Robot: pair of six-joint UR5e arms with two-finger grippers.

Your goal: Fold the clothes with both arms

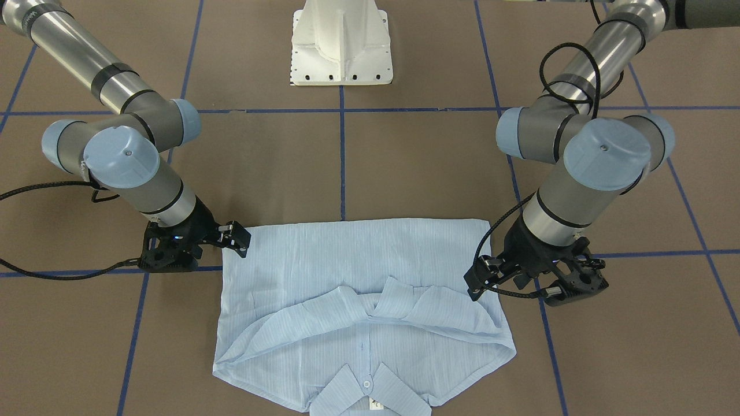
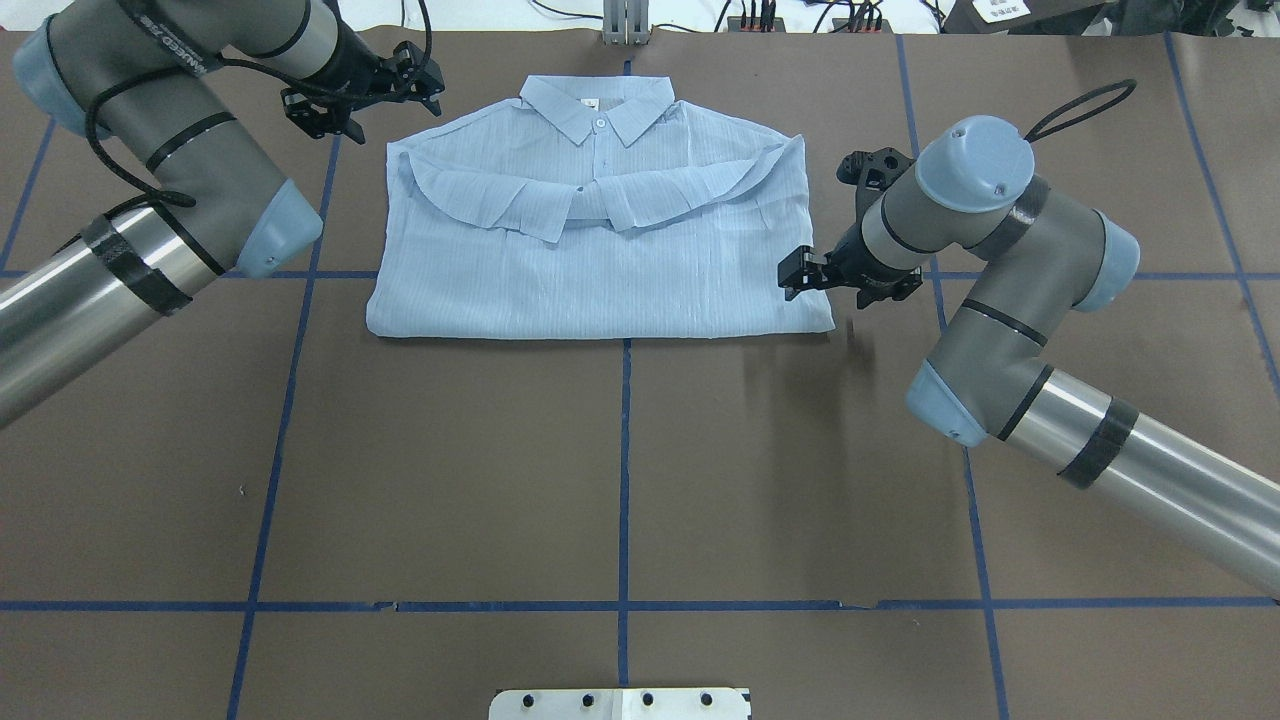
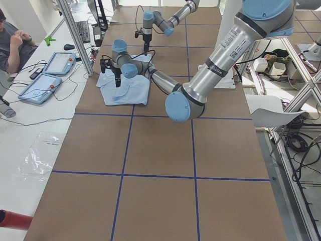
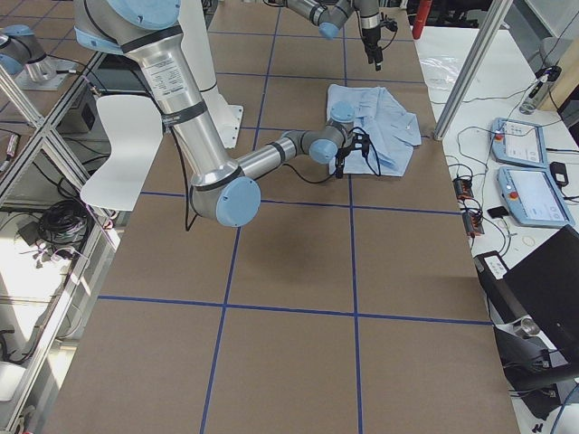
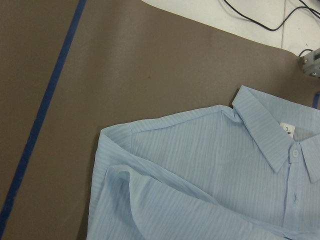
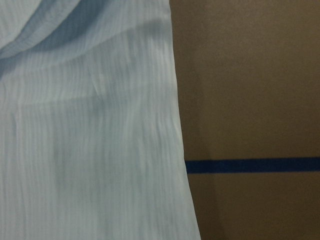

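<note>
The light blue striped shirt lies flat on the brown table, collar at the far side, both sleeves folded across the chest. It also shows in the front view and in both wrist views. My left gripper hovers open and empty just outside the shirt's left shoulder; in the front view it is on the right. My right gripper is open and empty at the shirt's right edge near the hem, and shows in the front view on the left.
The white pedestal base stands at the robot's side of the table. Blue tape lines cross the brown surface. A seated operator and tablets are at a side table beyond the far edge.
</note>
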